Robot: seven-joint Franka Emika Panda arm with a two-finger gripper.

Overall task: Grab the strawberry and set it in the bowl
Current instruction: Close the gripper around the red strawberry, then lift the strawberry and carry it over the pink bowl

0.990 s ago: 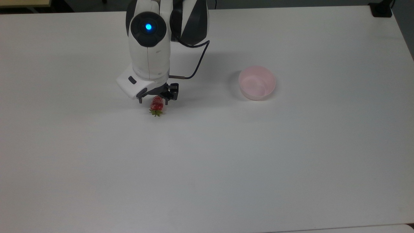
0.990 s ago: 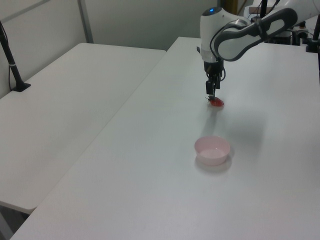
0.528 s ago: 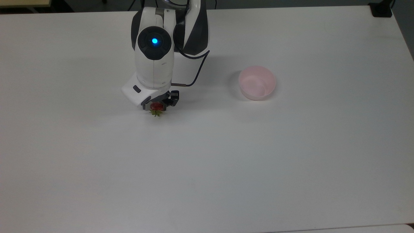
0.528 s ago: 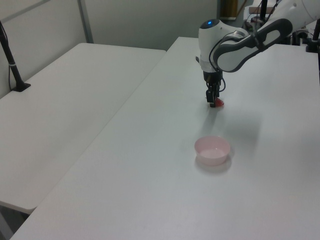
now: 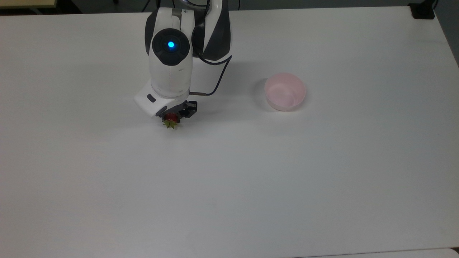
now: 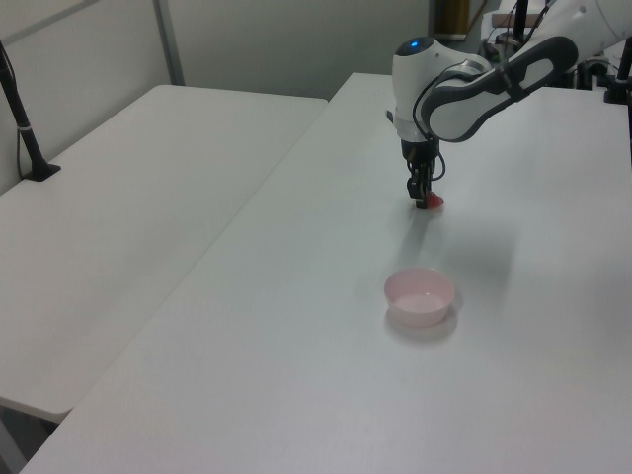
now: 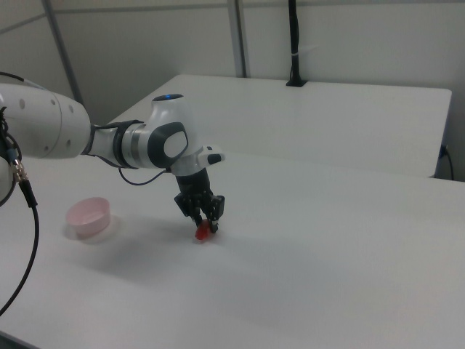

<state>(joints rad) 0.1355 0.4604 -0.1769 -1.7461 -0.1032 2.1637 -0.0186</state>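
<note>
The small red strawberry (image 5: 171, 119) with its green cap lies on the white table (image 5: 229, 179), in the top view left of centre. My gripper (image 5: 171, 116) is down at table level, its fingers shut on the strawberry's sides and most of the fruit hidden under the hand. The left view shows the strawberry (image 6: 433, 202) as a red spot at the gripper (image 6: 425, 200) tips. In the right view the strawberry (image 7: 203, 233) sits between the dark fingers of the gripper (image 7: 204, 227). The pale pink bowl (image 5: 285, 74) stands apart at the top view's right, holding nothing.
A black cable (image 5: 218, 75) loops from the wrist toward the bowl side. A second white table (image 6: 128, 227) adjoins on the left view's left, with a black post (image 6: 25, 128) on it. A dark clamp (image 5: 423, 10) sits at the top view's far right corner.
The arm came down over the strawberry during the last second. Since half a second ago the strawberry has shifted slightly toward the top view's left between the fingers.
</note>
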